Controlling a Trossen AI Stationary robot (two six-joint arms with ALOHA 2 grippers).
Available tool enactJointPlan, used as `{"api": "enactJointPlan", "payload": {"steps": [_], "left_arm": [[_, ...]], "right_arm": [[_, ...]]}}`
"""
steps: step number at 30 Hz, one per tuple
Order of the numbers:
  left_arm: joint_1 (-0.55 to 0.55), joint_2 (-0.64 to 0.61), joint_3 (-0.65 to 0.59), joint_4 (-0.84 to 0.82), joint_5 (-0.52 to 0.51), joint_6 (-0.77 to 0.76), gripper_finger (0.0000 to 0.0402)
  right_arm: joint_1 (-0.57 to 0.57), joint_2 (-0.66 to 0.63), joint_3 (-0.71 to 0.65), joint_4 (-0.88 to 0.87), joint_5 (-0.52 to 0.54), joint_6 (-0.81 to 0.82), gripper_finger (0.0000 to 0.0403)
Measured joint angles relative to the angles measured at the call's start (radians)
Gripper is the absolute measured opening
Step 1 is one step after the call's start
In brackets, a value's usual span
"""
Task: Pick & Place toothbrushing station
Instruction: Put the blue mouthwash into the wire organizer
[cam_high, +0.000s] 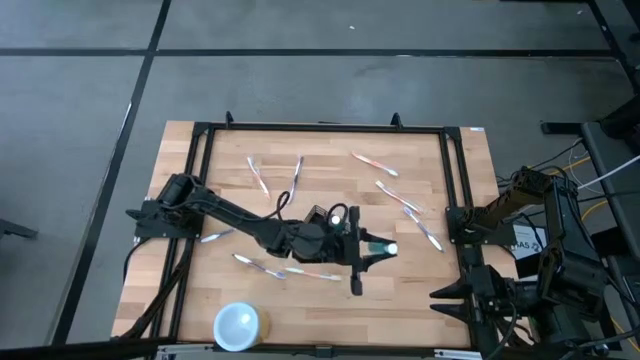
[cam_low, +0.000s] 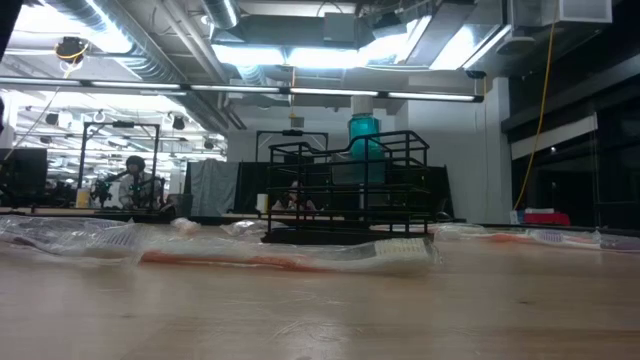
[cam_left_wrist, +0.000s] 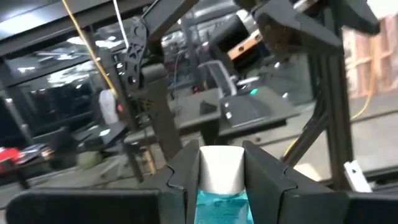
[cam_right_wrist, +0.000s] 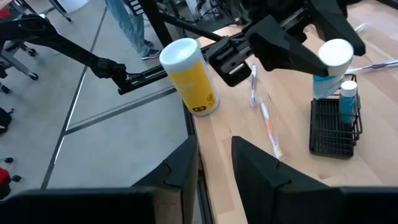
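From the high view I see the left arm reaching across the wooden table (cam_high: 420, 300) to the toothbrushing station (cam_high: 355, 262), a black wire caddy standing near the table's centre. The left gripper (cam_high: 372, 246) is to the right of it, and the left wrist view shows what the overhead cannot: its fingers (cam_left_wrist: 264, 177) are pinched on a bottle of blue liquid with a white cap (cam_left_wrist: 221, 169). The right wrist view gives the caddy (cam_right_wrist: 334, 127) in profile, upright on the table, with that white-capped bottle (cam_right_wrist: 331, 68) in the left gripper only appearing to be above it and a smaller blue bottle (cam_right_wrist: 347, 102) standing in a compartment. It also shows a yellow canister with a white lid (cam_right_wrist: 190, 77) at the table edge, and wrapped toothbrushes (cam_right_wrist: 268, 127) lying between canister and caddy. The right gripper (cam_right_wrist: 214, 163) is parked off the table's right side, its jaws apart and holding nothing. The low view shows the caddy (cam_low: 348, 190) beyond a wrapped toothbrush (cam_low: 285, 257) in the foreground. Overhead, several wrapped toothbrushes (cam_high: 388, 190) are scattered across the table, and a round white cup (cam_high: 238, 325) stands near the front edge.
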Motion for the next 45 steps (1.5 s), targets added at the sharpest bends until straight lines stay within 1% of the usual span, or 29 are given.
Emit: {"api": "enactJointPlan", "payload": {"steps": [2, 4, 6, 7, 9, 10, 12, 14, 16, 19, 21, 22, 27, 32, 34, 37, 42, 45], "left_arm": [[0.005, -0.002, -0.019, 0.025, 0.024, -0.018, 0.0091], [0.005, -0.003, -0.049, 0.057, 0.021, -0.035, 0.0091], [0.004, -0.007, -0.086, 0.075, -0.007, -0.068, 0.0091], [0.001, -0.009, -0.11, 0.097, -0.042, -0.094, 0.0091], [-0.016, -0.021, -0.173, 0.144, -0.164, -0.129, 0.0091], [-0.026, -0.025, -0.205, 0.18, -0.243, -0.143, 0.0091], [-0.049, -0.033, -0.262, 0.25, -0.424, -0.168, 0.0091], [-0.077, -0.042, -0.297, 0.274, -0.603, -0.184, 0.0091], [-0.096, -0.044, -0.313, 0.275, -0.761, -0.21, 0.0091], [-0.115, -0.036, -0.323, 0.27, -0.89, -0.225, 0.0091], [-0.118, -0.026, -0.323, 0.268, -0.948, -0.238, 0.0091], [-0.119, -0.018, -0.323, 0.266, -0.966, -0.257, 0.0091], [-0.106, 0.045, -0.323, 0.25, -0.971, -0.387, 0.0091], [-0.088, 0.106, -0.323, 0.25, -0.983, -0.46, 0.0091], [-0.083, 0.123, -0.323, 0.249, -1.011, -0.482, 0.0091], [-0.081, 0.133, -0.323, 0.247, -1.07, -0.5, 0.0091], [-0.083, 0.134, -0.345, 0.22, -1.115, -0.515, 0.0091], [-0.085, 0.134, -0.377, 0.218, -1.124, -0.578, 0.0091]], "right_arm": [[0.001, 0.0, 0.0, 0.0, -0.002, 0.0, 0.01], [0.001, 0.0, 0.0, 0.0, -0.003, 0.0, 0.01], [0.001, 0.0, 0.0, -0.001, -0.006, 0.0, 0.01], [0.001, 0.0, 0.0, -0.002, -0.013, 0.0, 0.01], [0.001, 0.0, 0.0, -0.002, -0.028, 0.0, 0.01], [0.001, 0.0, 0.0, -0.002, -0.03, 0.001, 0.01], [0.001, 0.0, 0.0, -0.002, -0.029, 0.001, 0.01], [0.001, 0.0, 0.0, -0.003, -0.029, 0.001, 0.01], [0.001, 0.0, 0.0, -0.003, -0.029, 0.0, 0.01], [0.001, 0.0, 0.0, -0.003, -0.029, 0.002, 0.01], [0.001, 0.0, 0.0, -0.003, -0.028, 0.009, 0.01], [0.001, 0.0, 0.0, -0.004, -0.026, 0.012, 0.01], [0.0, 0.0, 0.0, -0.007, -0.018, 0.02, 0.01], [0.0, 0.0, 0.0, -0.008, -0.026, 0.031, 0.01], [0.0, 0.0, 0.0, -0.008, -0.026, 0.039, 0.01], [0.0, 0.0, 0.0, -0.008, -0.026, 0.044, 0.01], [0.0, 0.0, 0.0, -0.008, -0.027, 0.046, 0.01], [0.0, 0.0, 0.0, -0.008, -0.029, 0.046, 0.01]]}}
